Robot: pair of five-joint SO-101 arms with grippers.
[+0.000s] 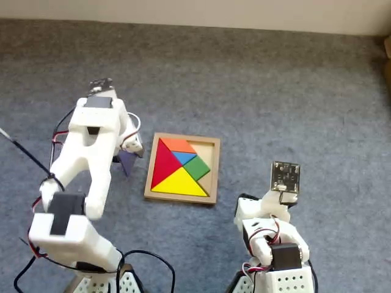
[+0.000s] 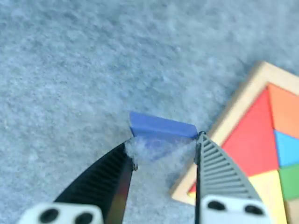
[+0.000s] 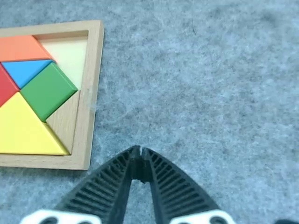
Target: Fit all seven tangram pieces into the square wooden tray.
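The square wooden tray (image 1: 214,171) lies mid-table with red (image 1: 162,163), orange (image 1: 177,144), blue (image 1: 184,157), green (image 1: 197,167) and yellow (image 1: 178,182) pieces fitted in it. Bare wood shows at its top right corner (image 3: 70,53) and beside the green piece (image 3: 63,122). Just left of the tray, my left gripper (image 2: 166,147) is shut on a purple-blue tangram piece (image 2: 161,128) (image 1: 127,162), one fingertip at each end. My right gripper (image 3: 140,154) is shut on nothing, over bare carpet off the tray's near right corner (image 3: 91,161).
Grey carpet covers the whole surface. The right arm (image 1: 275,244) sits folded at the front right, its wrist camera board (image 1: 285,177) upright. The left arm (image 1: 85,165) stretches along the left side, with cables (image 1: 140,262) trailing at the front.
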